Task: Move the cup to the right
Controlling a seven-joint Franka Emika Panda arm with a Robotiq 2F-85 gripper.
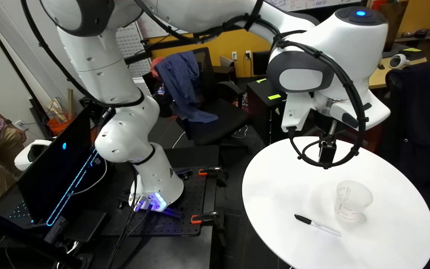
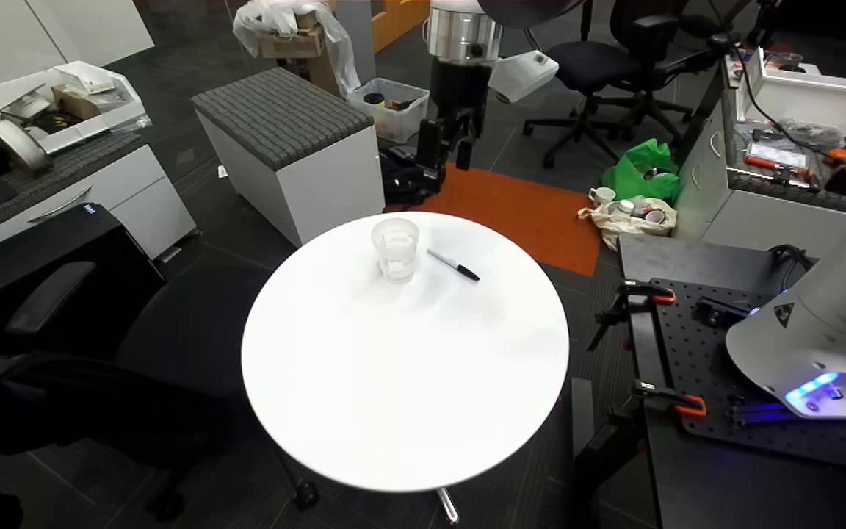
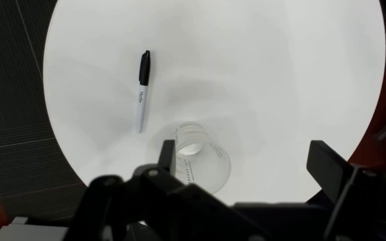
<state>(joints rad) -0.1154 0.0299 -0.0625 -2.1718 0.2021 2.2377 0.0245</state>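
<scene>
The small clear plastic cup stands upright on the round white table in both exterior views (image 1: 352, 201) (image 2: 396, 251). My gripper hangs above the table, apart from the cup, in both exterior views (image 1: 327, 154) (image 2: 446, 156). In the wrist view my gripper (image 3: 243, 154) is open, with its two black fingers wide apart and nothing held. There the cup (image 3: 206, 164) shows below, toward the left finger, which hides part of its left side. The white table (image 1: 274, 179) also shows in the wrist view (image 3: 280, 83).
A marker with a black cap lies on the table near the cup, in both exterior views (image 1: 317, 225) (image 2: 453, 265) and in the wrist view (image 3: 143, 92). A grey-topped cabinet (image 2: 283, 117) and a black chair (image 2: 188, 330) stand near the table. Clamps (image 1: 204, 217) sit on the robot's bench.
</scene>
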